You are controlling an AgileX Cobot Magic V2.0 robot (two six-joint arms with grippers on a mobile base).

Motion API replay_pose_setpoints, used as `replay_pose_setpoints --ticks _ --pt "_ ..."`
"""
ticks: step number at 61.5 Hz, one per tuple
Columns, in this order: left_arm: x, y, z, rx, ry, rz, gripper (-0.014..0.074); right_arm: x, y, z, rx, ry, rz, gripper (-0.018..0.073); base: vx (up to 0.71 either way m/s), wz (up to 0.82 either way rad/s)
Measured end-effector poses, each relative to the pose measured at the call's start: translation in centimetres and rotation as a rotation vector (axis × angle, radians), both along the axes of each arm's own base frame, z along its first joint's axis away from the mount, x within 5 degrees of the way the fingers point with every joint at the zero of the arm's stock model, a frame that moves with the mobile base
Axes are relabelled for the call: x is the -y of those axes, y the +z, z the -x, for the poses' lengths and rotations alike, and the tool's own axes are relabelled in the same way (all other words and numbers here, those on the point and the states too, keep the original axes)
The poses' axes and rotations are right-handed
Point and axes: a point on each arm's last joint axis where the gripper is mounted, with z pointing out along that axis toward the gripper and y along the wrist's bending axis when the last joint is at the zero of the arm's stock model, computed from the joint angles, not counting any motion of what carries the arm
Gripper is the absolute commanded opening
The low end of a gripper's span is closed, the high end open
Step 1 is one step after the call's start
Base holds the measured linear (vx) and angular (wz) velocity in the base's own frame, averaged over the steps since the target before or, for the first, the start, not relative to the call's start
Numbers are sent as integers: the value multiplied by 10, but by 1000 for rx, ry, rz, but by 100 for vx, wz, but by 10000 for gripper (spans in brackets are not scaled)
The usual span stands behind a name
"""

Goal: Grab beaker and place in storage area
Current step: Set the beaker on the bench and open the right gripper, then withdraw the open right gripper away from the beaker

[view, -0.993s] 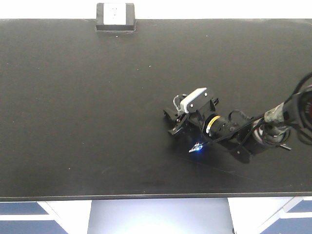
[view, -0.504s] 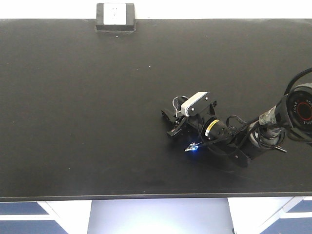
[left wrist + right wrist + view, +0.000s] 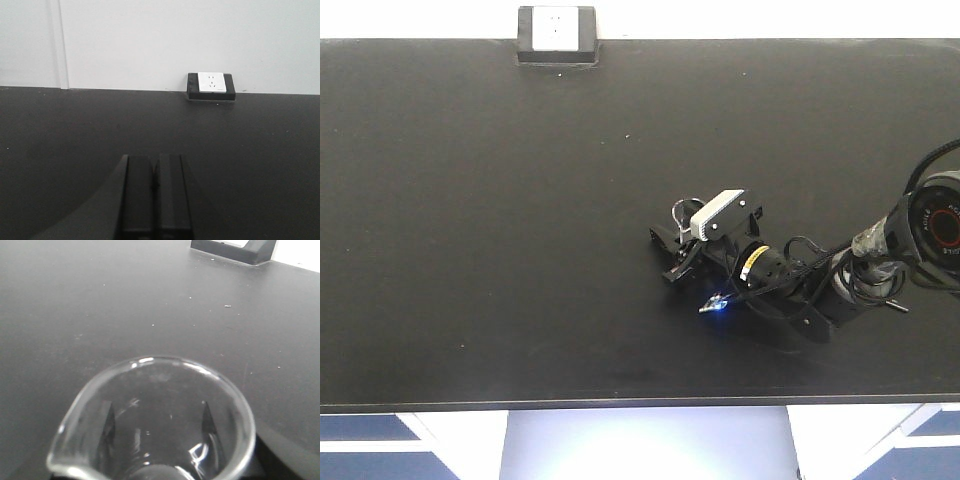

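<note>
Overhead, left to right: the black benchtop (image 3: 500, 250) fills nearly the whole front view, matte and dark, with the white socket box (image 3: 557, 35) in its black frame sitting at the rear edge, left of centre. Right of centre, the right gripper (image 3: 670, 252) lies low over the surface, fingers pointing left, a grey-white camera block on top of the wrist and a small blue light glowing just under the arm. The arm itself runs off to the right edge with looped cables. The beaker (image 3: 682, 212) is only a faint clear ring at the gripper's tip in this view, hard to make out.

Right wrist view: the beaker (image 3: 155, 420) fills the lower frame, rim up, pouring lip at lower left, and the dark fingers (image 3: 106, 422) show through the glass on both sides, pressed to the wall, so the right claw is grasping it. Its base rests on the benchtop (image 3: 100, 305). The socket box (image 3: 235, 250) sits far off at top right.

Left wrist view: the left gripper (image 3: 154, 195) has its two black fingers closed flat together, nothing between them, above the benchtop (image 3: 60, 130), with the socket box (image 3: 211, 86) against the white wall beyond.
</note>
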Motion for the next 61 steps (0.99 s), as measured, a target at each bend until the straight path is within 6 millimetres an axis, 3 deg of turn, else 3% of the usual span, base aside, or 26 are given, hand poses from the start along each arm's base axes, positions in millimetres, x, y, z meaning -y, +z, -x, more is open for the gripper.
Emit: replay_pose_setpoints --ticks 25,36,61 --pt "0 0 0 0 0 0 -8 0 -1 0 -11 -3 1 559 0 0" --pt "0 0 0 0 0 0 -8 3 9 1 -33 -14 42 559 0 0" --pt "0 0 0 0 0 0 -8 33 21 42 -105 -90 76 557 0 0"
